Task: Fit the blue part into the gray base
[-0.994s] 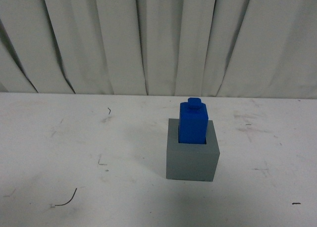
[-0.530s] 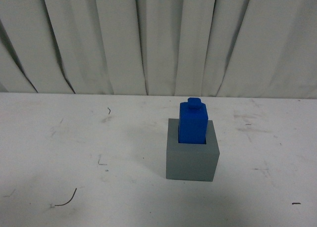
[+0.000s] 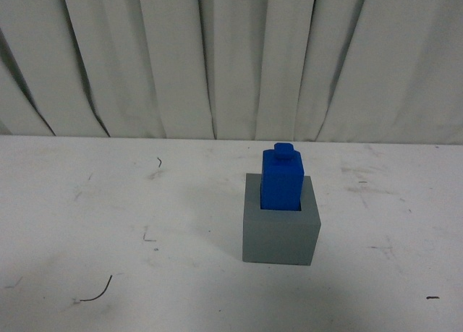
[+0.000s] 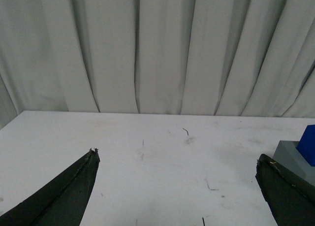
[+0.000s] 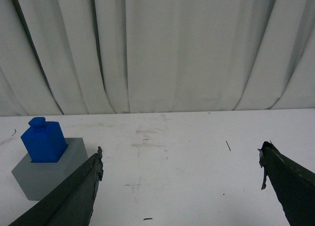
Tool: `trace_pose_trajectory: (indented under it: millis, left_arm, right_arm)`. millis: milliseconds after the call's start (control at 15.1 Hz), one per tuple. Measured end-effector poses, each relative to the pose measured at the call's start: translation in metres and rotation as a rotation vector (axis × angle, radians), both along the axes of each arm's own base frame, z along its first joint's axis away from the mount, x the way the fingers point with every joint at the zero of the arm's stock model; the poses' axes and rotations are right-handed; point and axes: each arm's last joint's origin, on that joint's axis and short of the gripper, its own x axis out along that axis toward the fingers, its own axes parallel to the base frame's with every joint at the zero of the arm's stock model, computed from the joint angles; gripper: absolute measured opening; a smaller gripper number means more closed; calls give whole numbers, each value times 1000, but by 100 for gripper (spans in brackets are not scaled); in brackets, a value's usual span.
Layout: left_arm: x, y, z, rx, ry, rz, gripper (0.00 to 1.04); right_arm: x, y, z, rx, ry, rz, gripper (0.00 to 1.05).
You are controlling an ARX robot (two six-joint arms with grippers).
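The bright blue rectangular block [image 3: 281, 179] with its small knob stands upright in the square recess of the matte gray cube [image 3: 281, 232], which sits on the white bench [image 3: 108, 216]. The insertion looks done; nothing seems left but to stay clear. The left gripper [image 4: 177, 186] and right gripper [image 5: 179, 179] both gape wide, holding nothing, apart from the cube.

one blue part [image 3: 282, 179], one gray base [image 3: 281, 234]
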Motion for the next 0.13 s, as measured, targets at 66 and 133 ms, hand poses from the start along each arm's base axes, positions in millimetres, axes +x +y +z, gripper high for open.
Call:
trace_pose_trajectory:
  millis: [66,133]
  left_arm:
    - [0,0,0,0,0,0,98]
    - [0,0,0,0,0,0,98]
  right_arm:
    - [0,0,0,0,0,0,98]
    - [0,0,0,0,0,0,98]
